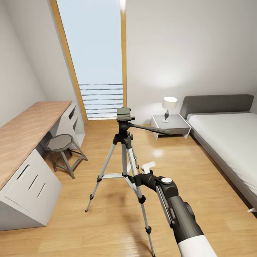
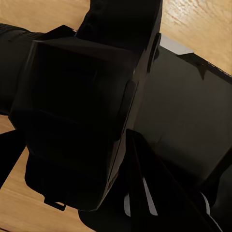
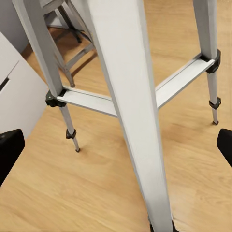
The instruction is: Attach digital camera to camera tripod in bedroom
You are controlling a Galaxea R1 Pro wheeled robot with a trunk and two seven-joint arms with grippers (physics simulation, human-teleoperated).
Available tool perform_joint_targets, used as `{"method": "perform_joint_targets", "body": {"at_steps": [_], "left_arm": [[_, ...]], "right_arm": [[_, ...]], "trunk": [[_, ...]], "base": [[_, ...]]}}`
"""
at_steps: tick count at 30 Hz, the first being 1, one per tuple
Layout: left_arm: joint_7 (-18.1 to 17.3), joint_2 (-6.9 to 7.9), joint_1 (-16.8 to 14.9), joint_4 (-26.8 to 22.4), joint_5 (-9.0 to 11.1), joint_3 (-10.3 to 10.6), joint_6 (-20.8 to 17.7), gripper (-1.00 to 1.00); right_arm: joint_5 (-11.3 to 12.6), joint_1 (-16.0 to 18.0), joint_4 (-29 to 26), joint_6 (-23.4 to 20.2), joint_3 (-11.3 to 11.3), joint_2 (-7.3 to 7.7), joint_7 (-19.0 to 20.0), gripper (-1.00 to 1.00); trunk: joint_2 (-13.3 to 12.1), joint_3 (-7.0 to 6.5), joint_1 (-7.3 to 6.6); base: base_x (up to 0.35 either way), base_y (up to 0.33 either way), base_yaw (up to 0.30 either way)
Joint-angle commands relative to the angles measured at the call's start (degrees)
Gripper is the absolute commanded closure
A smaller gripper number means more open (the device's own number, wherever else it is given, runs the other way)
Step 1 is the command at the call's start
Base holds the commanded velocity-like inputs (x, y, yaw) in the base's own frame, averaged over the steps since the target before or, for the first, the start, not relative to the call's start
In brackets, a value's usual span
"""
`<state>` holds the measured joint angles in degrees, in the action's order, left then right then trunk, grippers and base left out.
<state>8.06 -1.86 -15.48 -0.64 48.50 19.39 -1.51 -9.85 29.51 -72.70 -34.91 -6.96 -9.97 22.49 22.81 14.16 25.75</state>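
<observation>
Silver-legged camera tripod (image 1: 124,157) upright, handle pointing right.

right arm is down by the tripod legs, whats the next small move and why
Probably close the right gripper on the tripod. The right wrist view shows a silver leg between its spread fingertips, so the jaws look open around it. A grip there would steady the tripod for mounting.

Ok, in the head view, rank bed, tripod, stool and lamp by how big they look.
1. bed and camera tripod: too alike to rank, and the tripod stands nearer
2. stool
3. lamp, farthest away
</observation>
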Motion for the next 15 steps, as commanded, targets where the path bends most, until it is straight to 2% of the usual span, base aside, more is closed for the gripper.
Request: {"method": "perform_joint_targets", "body": {"at_steps": [1,10,15], "left_arm": [[0.3,0.0,0.0,-0.1,0.4,0.5,-0.2,1.0],[0.3,-0.02,0.0,-0.1,0.4,0.5,-0.2,1.0],[0.3,-0.05,0.0,-0.1,0.4,0.5,-0.2,1.0]], "right_arm": [[-0.5,0.1,-0.1,-0.2,0.0,-0.03,0.4,-1.0],[0.0,0.6,1.1,0.1,-0.2,-0.03,-1.4,-1.0],[0.0,2.9,4.2,1.1,-0.2,-0.03,-2.8,-1.0]], "trunk": [[0.1,0.1,0.03],[0.1,0.1,0.03],[0.1,0.1,0.03]], "base": [[0.0,0.0,0.0],[0.0,0.0,0.0],[0.0,0.0,0.0]]}}
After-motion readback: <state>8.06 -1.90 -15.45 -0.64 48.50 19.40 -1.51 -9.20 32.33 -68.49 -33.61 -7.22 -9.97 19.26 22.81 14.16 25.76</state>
